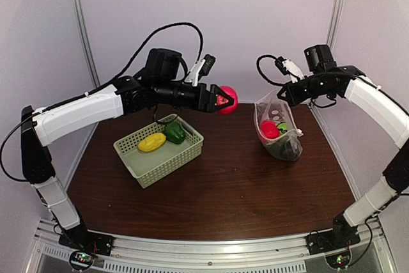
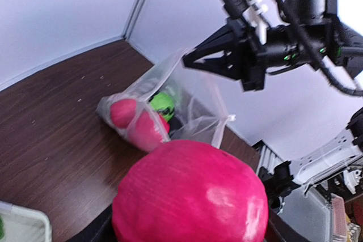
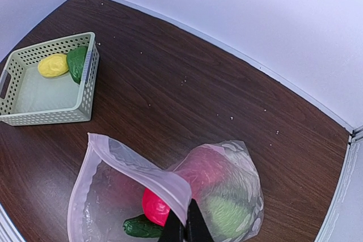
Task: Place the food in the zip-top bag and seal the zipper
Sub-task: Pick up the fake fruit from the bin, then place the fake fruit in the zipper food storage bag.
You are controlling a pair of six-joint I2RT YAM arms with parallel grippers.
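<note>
Left hand (image 1: 218, 99) wide around a red round fruit (image 2: 190, 194); right hand (image 3: 182, 229) tight on the zip-top bag (image 3: 232, 188) rim

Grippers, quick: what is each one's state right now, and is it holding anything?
Left gripper: closed around the red round fruit, held in the air.
Right gripper: shut on the zip-top bag at its mouth edge.
</note>
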